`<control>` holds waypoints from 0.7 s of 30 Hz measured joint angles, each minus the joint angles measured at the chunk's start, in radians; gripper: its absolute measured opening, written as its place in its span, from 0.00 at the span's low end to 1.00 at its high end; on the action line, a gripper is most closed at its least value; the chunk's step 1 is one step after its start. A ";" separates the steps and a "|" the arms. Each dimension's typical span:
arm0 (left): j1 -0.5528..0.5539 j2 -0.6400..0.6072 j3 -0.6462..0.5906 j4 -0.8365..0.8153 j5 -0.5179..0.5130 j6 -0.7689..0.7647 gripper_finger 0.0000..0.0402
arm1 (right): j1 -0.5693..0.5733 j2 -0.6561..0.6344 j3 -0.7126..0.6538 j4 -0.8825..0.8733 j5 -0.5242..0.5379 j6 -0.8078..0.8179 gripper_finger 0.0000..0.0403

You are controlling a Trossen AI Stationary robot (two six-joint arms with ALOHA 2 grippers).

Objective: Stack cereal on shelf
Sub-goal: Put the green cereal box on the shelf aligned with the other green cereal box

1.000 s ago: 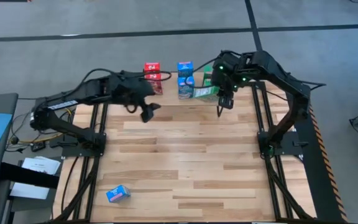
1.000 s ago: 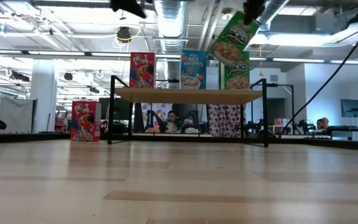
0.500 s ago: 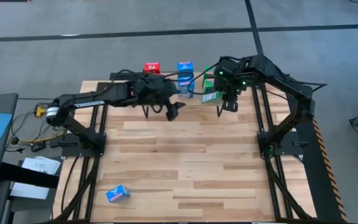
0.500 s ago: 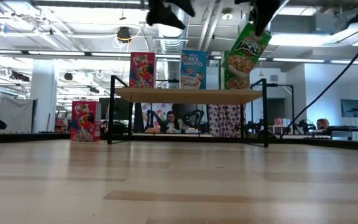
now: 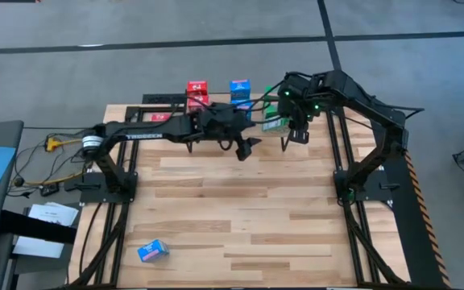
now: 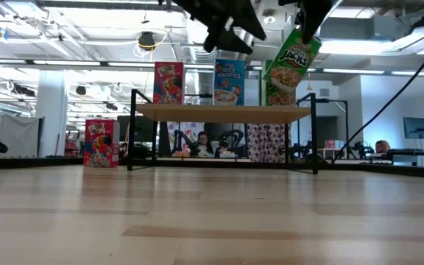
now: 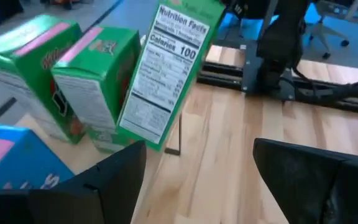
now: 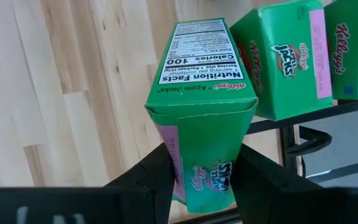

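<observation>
My right gripper [image 5: 295, 134] is shut on a green cereal box [image 6: 289, 66], which hangs tilted just on the near side of the shelf's [image 6: 223, 111] right end. On the shelf stand two red boxes [image 6: 168, 82], two blue boxes [image 6: 229, 82] and two green boxes [image 8: 284, 56]. My left gripper [image 5: 246, 150] reaches in from the left, open with nothing between its fingers, close to the held box [image 7: 166, 74]. A red box [image 6: 100, 143] stands on the table left of the shelf. A blue box [image 5: 152, 251] lies near the front left. My right gripper pinches the green box's upper end [image 8: 197, 158] between its two fingers [image 8: 157, 177], which lie on two opposite faces. The fingers come from above, pointing steeply down. The box hangs below them, tilted, its nutrition side [image 8: 201, 53] turned toward the left, clear of the table.
The shelf's black wire legs [image 6: 315, 136] stand at the table's far edge. Black arm frames [image 5: 353, 185] run along both sides of the table. Bare wood [image 5: 240, 217] lies between the shelf and the blue box at the front.
My left gripper has swept along the far side toward the table's right edge and down, ending beside the held green box. The green box in my right gripper has sunk a little and tipped more upright.
</observation>
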 joint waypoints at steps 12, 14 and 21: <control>0.006 0.033 0.000 0.039 0.009 0.089 0.71 | 0.000 0.002 -0.033 0.001 0.000 -0.019 0.40; 0.017 0.033 0.000 0.042 0.053 0.088 0.71 | 0.000 0.001 -0.037 0.002 0.000 -0.020 0.40; 0.050 0.091 0.001 0.116 0.169 0.045 0.71 | 0.000 0.001 -0.042 0.001 0.000 -0.022 0.40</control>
